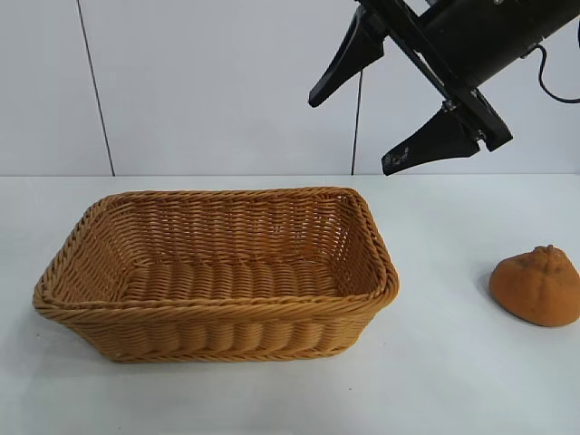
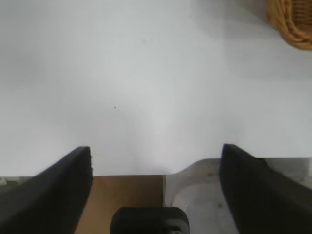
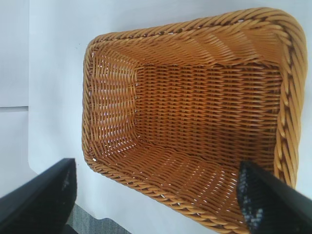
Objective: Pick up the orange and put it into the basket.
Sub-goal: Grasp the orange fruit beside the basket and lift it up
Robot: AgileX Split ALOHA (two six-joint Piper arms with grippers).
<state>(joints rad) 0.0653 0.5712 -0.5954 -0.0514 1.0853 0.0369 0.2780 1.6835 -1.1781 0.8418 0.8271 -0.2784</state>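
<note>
The right gripper (image 1: 349, 127) hangs high above the basket's (image 1: 217, 313) right end, jaws spread wide and holding nothing. The left gripper (image 2: 156, 168), also spread and holding nothing, is over bare table (image 1: 435, 362). The orange (image 1: 536, 285) sits on the table, far right of the basket

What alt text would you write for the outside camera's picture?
An empty wicker basket sits on a white table, with an orange lying apart at its right. Above, the right pincer hangs open, holding nothing.
</note>
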